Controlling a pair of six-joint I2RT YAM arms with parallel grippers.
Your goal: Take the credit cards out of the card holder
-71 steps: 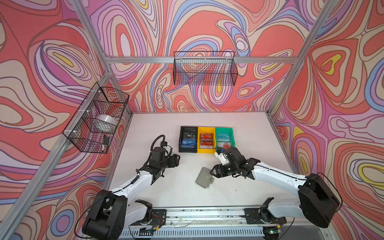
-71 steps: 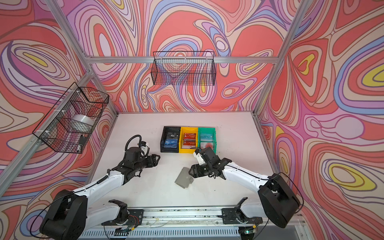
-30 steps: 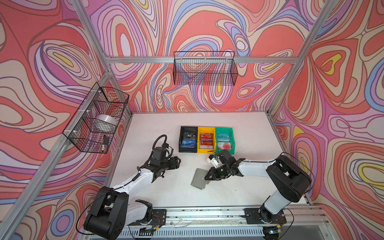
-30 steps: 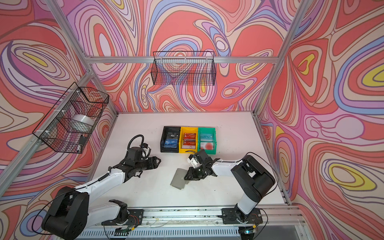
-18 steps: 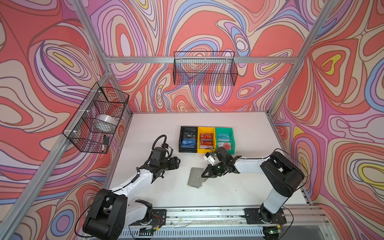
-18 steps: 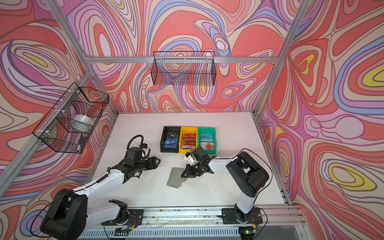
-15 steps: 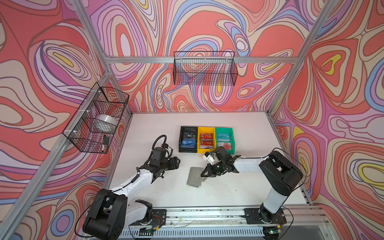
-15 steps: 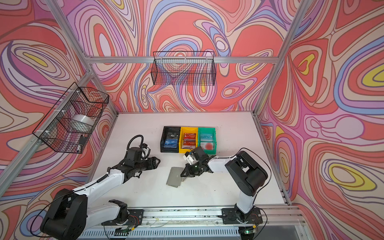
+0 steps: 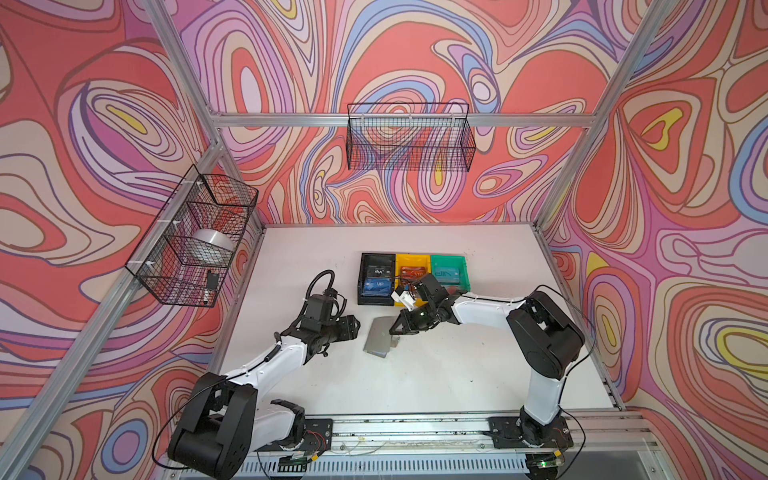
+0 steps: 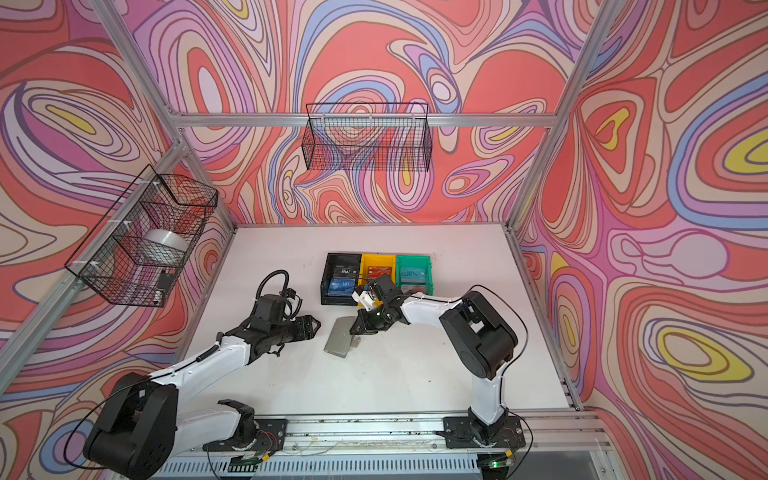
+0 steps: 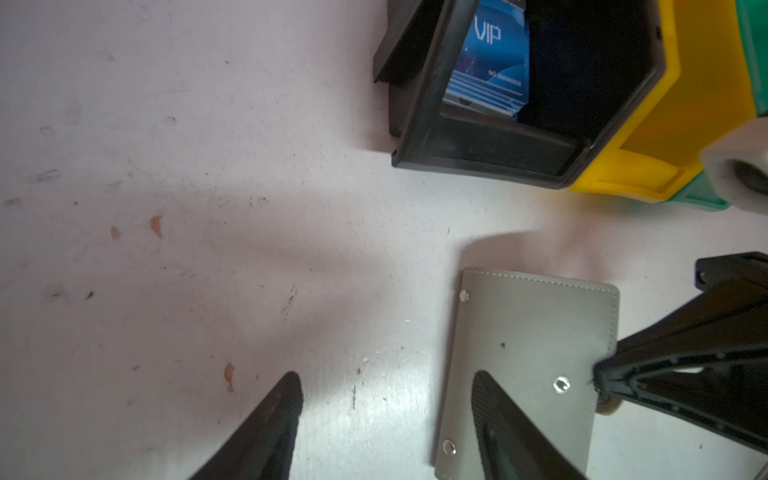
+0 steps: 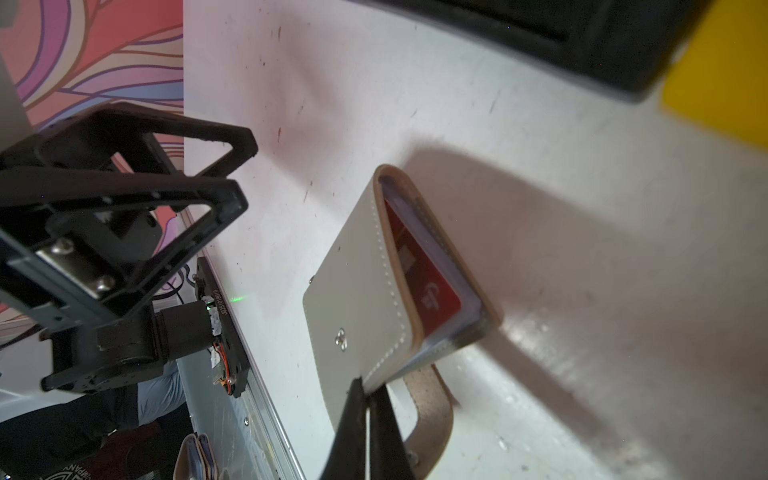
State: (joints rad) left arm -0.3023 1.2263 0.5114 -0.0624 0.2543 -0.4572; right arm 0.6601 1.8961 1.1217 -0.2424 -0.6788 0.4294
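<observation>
Card holder (image 9: 379,340) lies flat on the white table (image 9: 415,374), between the two grippers and just in front of the black bin (image 9: 376,278). It is grey, with its snap tab (image 12: 432,399) undone and curling loose beside it. The right gripper (image 12: 365,407) has its jaws pinched tight on the free edge of the top cover. That cover stands slightly raised, so a red card (image 12: 428,282) shows in the gap. The left gripper (image 11: 386,378) hovers near the opposite side with its fingers spread wide and holding nothing; one finger (image 11: 498,415) seems to hang over the holder, though I cannot tell whether it touches. A blue VIP card (image 11: 490,62) already lies in the black bin.

The step in hand looks like opening the holder. Next, the right gripper would need to fold the cover back while the left pins the lower half, so the whole holder does not lift off the table. Only then can the red card be drawn from its sleeve.
</observation>
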